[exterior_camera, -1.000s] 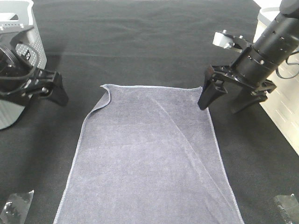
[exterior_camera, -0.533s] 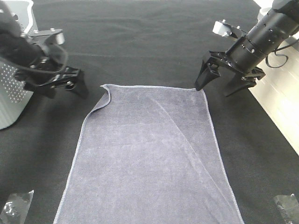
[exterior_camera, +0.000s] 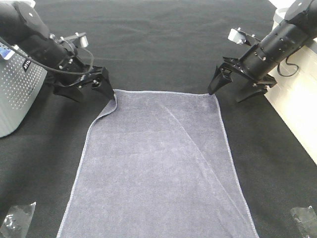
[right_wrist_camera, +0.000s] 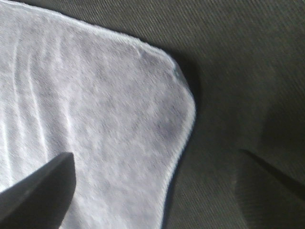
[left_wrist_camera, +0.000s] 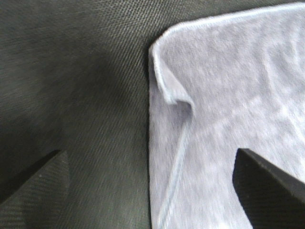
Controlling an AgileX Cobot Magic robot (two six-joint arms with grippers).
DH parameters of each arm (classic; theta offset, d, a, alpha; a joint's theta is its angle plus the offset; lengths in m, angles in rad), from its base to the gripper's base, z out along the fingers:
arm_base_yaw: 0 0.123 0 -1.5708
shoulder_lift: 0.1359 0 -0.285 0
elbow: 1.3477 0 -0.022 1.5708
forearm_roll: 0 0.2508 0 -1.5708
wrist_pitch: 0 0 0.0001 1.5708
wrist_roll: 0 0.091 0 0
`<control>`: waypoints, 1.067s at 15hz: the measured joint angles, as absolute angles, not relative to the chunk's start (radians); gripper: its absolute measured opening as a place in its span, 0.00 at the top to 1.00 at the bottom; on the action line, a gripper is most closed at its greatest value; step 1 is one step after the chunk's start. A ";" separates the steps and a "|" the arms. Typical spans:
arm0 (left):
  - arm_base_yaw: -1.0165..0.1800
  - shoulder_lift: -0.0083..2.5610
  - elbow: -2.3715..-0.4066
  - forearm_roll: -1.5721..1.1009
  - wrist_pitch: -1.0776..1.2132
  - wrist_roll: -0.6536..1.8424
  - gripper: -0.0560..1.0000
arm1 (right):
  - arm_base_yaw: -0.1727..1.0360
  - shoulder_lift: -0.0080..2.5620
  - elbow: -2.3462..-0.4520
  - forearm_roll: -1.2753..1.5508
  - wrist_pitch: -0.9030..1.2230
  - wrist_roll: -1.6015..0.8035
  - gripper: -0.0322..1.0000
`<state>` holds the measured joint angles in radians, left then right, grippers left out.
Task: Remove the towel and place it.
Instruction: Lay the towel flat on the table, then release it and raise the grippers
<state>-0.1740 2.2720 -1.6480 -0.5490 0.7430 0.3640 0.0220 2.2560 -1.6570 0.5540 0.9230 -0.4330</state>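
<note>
- black cloth-covered counter: carries everything.
- large rectangular grey-lavender terry towel: spread flat mid-counter with one diagonal crease. I read it as laid down, far edge untidy.
- grey perforated plastic basket: at my left edge, apart from the towel.
- left hand: jaws wide, holding nothing, straddling the hem at the far left corner.
- right hand: wide open, empty, at the far right corner.
- curled-over corner: under the left hand. My guess is that's why it's parked there.
- white marking on the left arm: too small to read. No other writing seen.
</note>
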 joint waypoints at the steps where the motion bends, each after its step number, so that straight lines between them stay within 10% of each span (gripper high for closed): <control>1: -0.174 2.294 -1.663 -0.554 0.748 0.364 0.13 | 0.022 2.272 -1.675 0.564 0.926 -0.434 0.14; 16: -0.169 2.355 -1.690 -0.650 0.745 0.447 0.13 | 0.030 2.375 -1.731 0.580 0.872 -0.457 0.15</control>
